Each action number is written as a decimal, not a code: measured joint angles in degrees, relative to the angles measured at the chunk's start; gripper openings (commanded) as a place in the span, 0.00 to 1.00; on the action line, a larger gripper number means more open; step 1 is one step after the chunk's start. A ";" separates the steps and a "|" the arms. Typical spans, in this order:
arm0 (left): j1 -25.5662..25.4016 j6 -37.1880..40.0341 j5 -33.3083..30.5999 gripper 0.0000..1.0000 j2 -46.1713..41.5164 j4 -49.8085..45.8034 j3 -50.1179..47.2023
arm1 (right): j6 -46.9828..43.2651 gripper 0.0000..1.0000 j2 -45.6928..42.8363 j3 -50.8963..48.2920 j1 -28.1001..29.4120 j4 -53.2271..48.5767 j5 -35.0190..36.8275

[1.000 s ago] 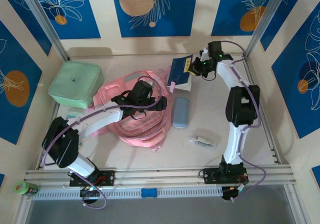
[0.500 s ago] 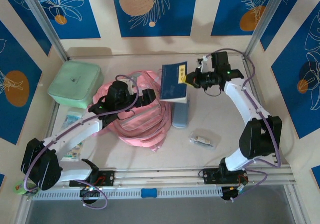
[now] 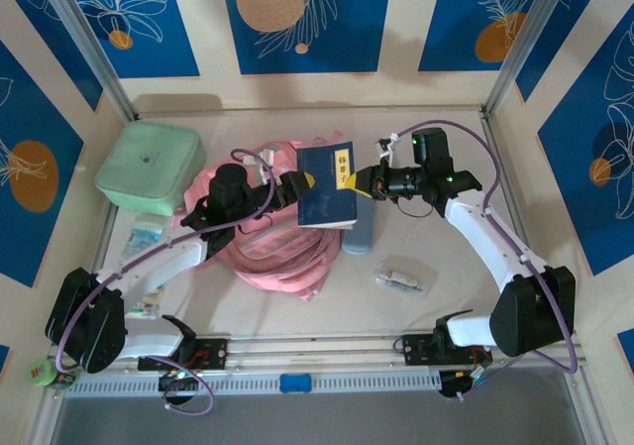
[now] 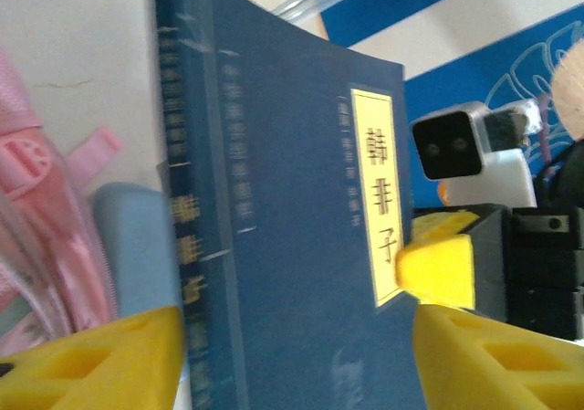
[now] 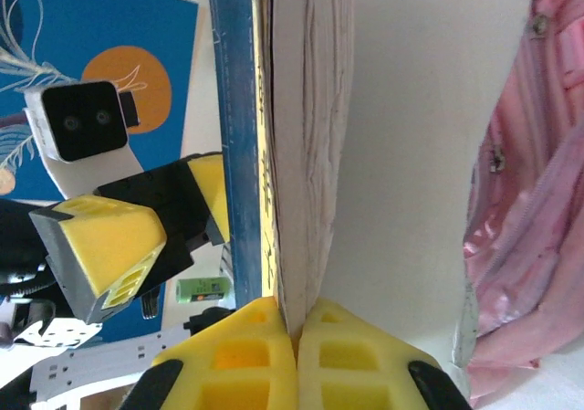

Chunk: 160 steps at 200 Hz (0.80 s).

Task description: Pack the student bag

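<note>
The pink student bag [image 3: 282, 257] lies left of centre on the table [image 3: 456, 133]. Above its right edge, the right pincer [image 3: 362, 179] is clamped on a blue book [image 3: 327, 187]. The left pincer [image 3: 297, 185] straddles that book with its jaws apart; I cannot tell if it grips.

1. The blue book [image 4: 292, 218] has a narrow yellow label [image 4: 376, 195] on its cover that reads 韓非子. It lies beyond the left gripper [image 4: 297, 360], nearer the finger [image 4: 493, 355] on the right of the left wrist view.
2. Smaller gold columns beside the label, toward the other finger, are too small to read.
3. The gold spine characters are blurred.
</note>
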 measured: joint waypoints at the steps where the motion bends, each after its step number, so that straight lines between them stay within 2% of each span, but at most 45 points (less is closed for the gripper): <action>1: -0.07 0.02 0.02 0.55 0.00 0.09 0.00 | 0.02 0.02 0.00 -0.02 0.02 0.07 0.00; 45: -1.11 -1.07 0.15 0.25 0.00 0.68 0.13 | 1.31 0.03 0.11 -0.98 1.01 3.23 -1.07; 62: -1.40 -0.87 -0.02 0.13 -0.02 0.33 0.26 | 1.46 0.09 0.11 -1.05 1.09 4.04 -1.36; 83: -1.55 -1.97 0.00 0.00 -0.07 -0.13 0.70 | 1.60 0.22 0.09 -2.08 1.11 4.87 -1.36; 105: -1.73 -2.29 -0.09 0.00 -0.07 -0.61 0.90 | 1.62 0.35 0.07 -2.45 1.09 4.74 -1.16; 132: -1.79 -3.17 -0.09 0.00 -0.07 -0.74 1.09 | 1.33 0.60 -1.20 -3.82 0.68 4.66 -0.79; 160: -1.77 -3.58 -0.48 0.00 -0.11 -0.81 1.09 | 0.87 0.80 -3.43 -5.03 -1.07 3.37 -1.07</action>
